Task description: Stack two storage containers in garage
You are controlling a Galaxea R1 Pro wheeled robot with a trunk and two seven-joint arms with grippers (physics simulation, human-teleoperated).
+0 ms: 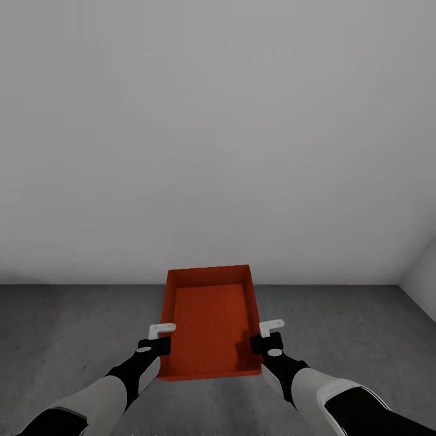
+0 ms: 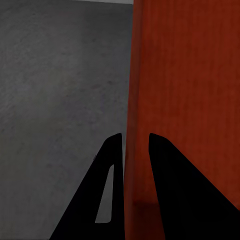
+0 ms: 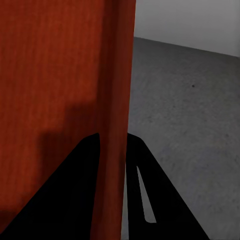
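— Grey concrete floor (image 1: pixel 72 327), pale wall (image 1: pixel 218 133) ahead: where's the container?

— Storage container (image 1: pixel 209 324) held over it, my left end effector (image 1: pixel 158 337) and right end effector (image 1: pixel 271 335) each clamping a side wall. I'd lower both level, release together.

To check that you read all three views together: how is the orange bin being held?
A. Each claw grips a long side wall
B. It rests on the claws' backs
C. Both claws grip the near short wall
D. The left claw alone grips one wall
A: the left claw and right claw each straddle a long wall of the bin, one finger either side.
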